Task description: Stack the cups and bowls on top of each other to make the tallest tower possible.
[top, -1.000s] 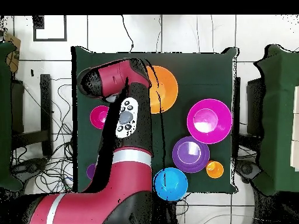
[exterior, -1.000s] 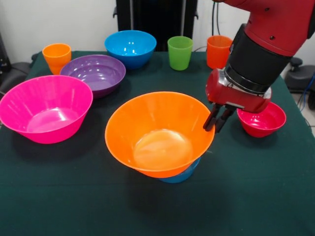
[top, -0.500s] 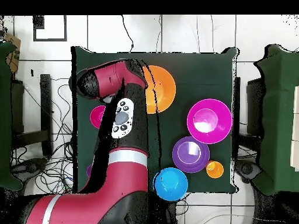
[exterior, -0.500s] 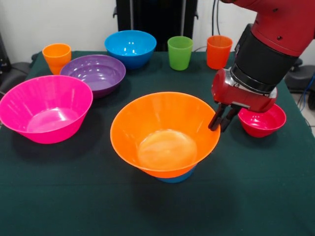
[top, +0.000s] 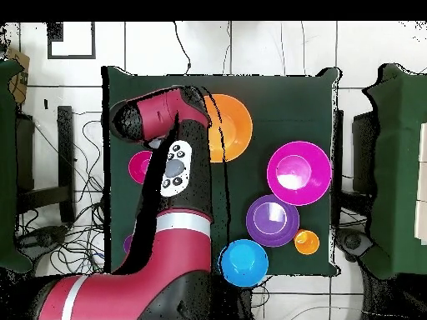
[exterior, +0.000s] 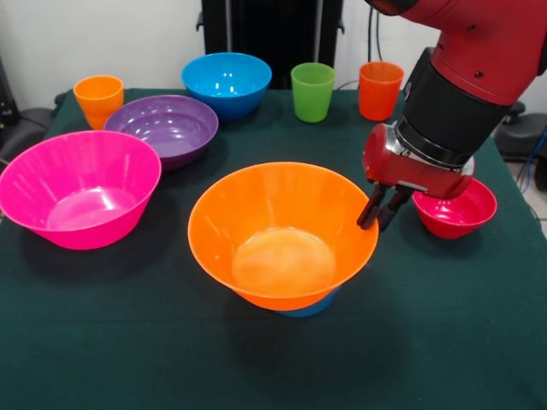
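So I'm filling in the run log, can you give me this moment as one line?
gripper: shut on orange bowl rim | orange bowl: on light-blue bowl | cups: none stacked

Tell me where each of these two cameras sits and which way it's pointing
Front view: across the table from the robot, facing it; shows the forearm and the tool at the large orange bowl.
Overhead view: above the table, looking straight down, base at the bottom; shows part of the red arm.
Shared: the large orange bowl, the large pink bowl and the arm, turned half round between views.
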Robot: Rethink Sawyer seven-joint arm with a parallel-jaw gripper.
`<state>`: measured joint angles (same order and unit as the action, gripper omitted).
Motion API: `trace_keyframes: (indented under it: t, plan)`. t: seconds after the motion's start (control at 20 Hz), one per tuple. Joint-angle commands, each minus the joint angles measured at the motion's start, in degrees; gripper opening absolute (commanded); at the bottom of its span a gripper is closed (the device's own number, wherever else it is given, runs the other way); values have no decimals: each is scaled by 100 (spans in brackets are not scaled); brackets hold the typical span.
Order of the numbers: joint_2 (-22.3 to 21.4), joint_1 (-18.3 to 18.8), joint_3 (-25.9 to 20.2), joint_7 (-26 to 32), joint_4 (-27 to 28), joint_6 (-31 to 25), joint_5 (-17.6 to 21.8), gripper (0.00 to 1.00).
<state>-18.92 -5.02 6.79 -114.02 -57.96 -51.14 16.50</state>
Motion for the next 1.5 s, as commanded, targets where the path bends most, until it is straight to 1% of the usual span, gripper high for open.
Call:
trace_keyframes:
  t: [0.05,0.35,0.7,1.05,1.3,1.5]
  plan:
    - [326,-95,-348,-579,-346,258,-38,0]
    - [331,-208,-342,-803,-372,196,-160,0]
    - [243,-272,-331,-849,-464,73,-295,0]
    - [234,-348,-303,-867,-377,-105,-447,0]
    - [323,-415,-231,-915,-301,-60,-506,0]
    - [287,-361,-231,-768,-399,62,-496,0]
